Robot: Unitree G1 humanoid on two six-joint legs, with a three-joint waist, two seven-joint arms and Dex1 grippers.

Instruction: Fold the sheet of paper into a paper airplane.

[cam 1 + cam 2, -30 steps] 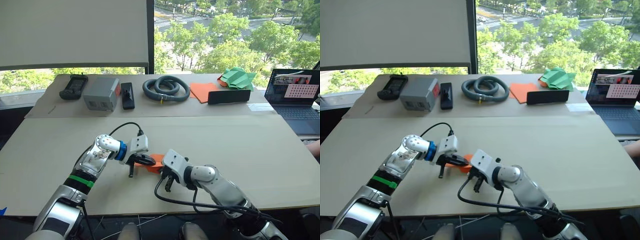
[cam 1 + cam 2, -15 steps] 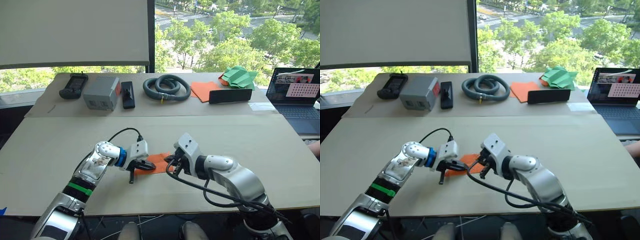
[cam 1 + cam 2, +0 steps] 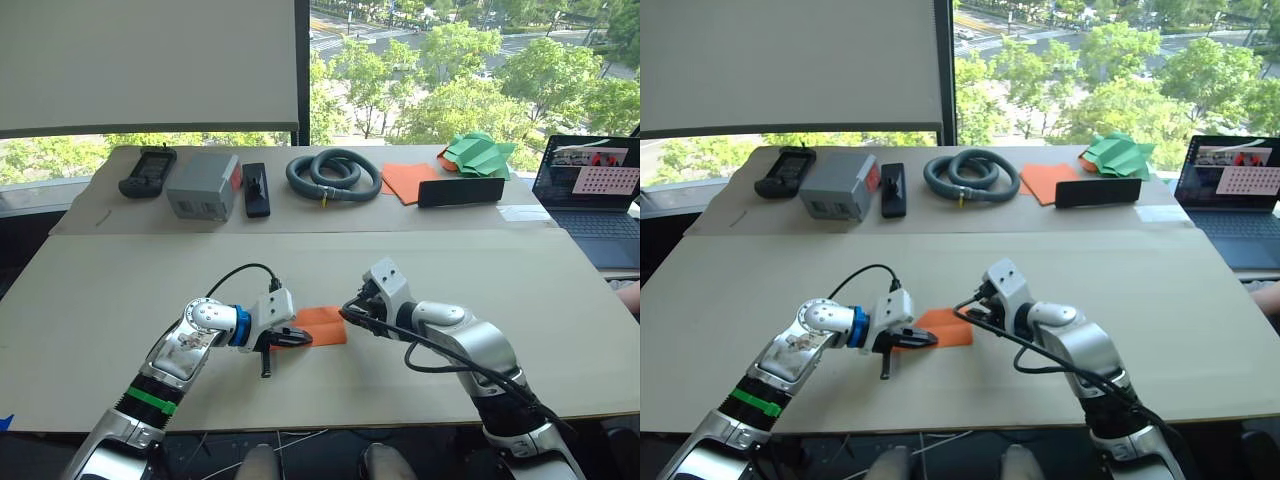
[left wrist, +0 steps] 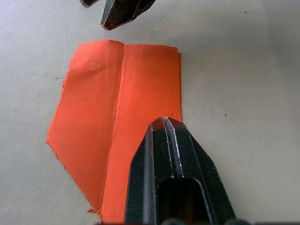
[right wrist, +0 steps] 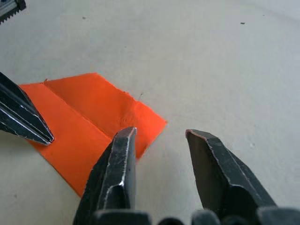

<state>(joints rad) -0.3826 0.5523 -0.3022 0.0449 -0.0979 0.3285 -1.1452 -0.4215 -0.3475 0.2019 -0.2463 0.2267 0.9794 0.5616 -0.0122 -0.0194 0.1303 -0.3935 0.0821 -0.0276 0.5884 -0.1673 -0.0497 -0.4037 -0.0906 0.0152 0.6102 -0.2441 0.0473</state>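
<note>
- Paper first: the sheet of paper (image 3: 322,325) lay flat near the middle of the near table (image 3: 110,300), already folded into a narrow orange strip with one lengthwise crease and one slanted end.
- At its left end the left gripper (image 4: 164,123) had its fingers pressed together, their tips resting on the paper and seeming to pin it.
- Just off the sheet's right end the right gripper (image 5: 159,136) hovered with its fingers spread, one fingertip over the corner, pinching nothing.
- To do this step well, I judged the left tips should keep holding the strip down while the right gripper takes only the loose edge and lays it along the crease; a hard pull would drag such thin paper askew.
- Compared with a second earlier, the right gripper had moved from the near side, where it covered much of the sheet, round to its right end, so far more orange showed.
- Far off on the back table, the hose coil (image 3: 333,176), grey box (image 3: 203,187) and green paper pile (image 3: 476,156) sat unchanged.
</note>
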